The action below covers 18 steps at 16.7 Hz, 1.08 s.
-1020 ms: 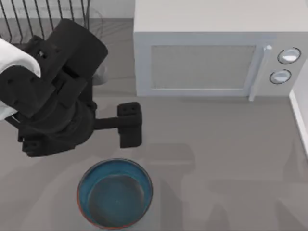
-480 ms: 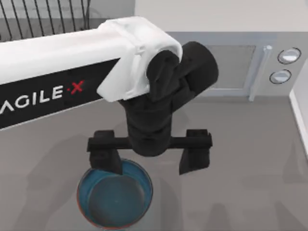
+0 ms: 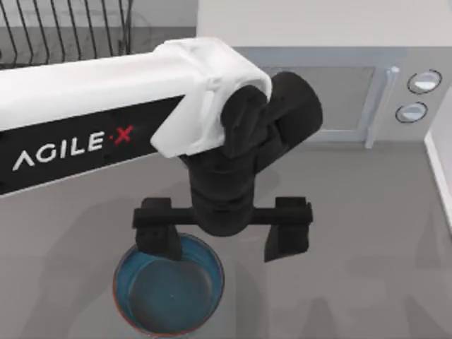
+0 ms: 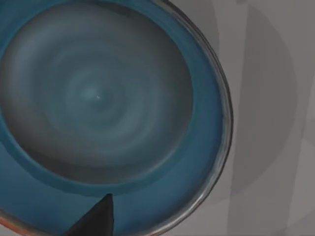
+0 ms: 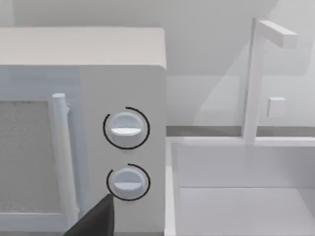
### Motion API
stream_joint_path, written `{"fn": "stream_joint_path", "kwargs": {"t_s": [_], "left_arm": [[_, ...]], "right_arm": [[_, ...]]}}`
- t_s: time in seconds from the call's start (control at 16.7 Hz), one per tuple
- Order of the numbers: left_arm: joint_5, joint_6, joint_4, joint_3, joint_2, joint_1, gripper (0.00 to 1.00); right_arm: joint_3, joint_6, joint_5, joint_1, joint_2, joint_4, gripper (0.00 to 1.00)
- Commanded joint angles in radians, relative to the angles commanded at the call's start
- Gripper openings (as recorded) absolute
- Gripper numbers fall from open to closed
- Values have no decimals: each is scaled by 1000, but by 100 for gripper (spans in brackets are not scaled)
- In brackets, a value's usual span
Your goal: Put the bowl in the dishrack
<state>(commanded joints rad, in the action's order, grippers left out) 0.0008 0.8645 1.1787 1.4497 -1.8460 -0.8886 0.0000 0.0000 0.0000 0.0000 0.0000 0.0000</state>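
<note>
Grey worktop (image 3: 367,233): bowl (image 3: 169,296) unlifted, well apart from dishrack (image 3: 63,32). Left pincer (image 3: 222,233) above bowl's far rim, fingers apart. Grasp, transfer remain.

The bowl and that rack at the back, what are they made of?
The bowl looks like glazed ceramic: glossy blue walls, a greyish swirled bottom, a thin orange-red rim. The rack seems to be dark thin metal wire, judging by its slim upright tines. Both are rendered, so that is a guess.

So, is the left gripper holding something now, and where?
Nothing held: the open left gripper straddles the round blue bowl's rim.
</note>
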Motion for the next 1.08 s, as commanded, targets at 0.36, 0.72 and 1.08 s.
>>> {"fn": "stream_joint_path", "kwargs": {"t_s": [0.36,0.72,1.08], "left_arm": [[0,-2,-278,-181,-80,0,100],[1,-1,-335,-228,-102,-1,100],[1,-1,-335,-228,-102,-1,55]], "right_arm": [[0,0,0,0,0,0,100],[0,0,0,0,0,0,100],[0,0,0,0,0,0,100]]}}
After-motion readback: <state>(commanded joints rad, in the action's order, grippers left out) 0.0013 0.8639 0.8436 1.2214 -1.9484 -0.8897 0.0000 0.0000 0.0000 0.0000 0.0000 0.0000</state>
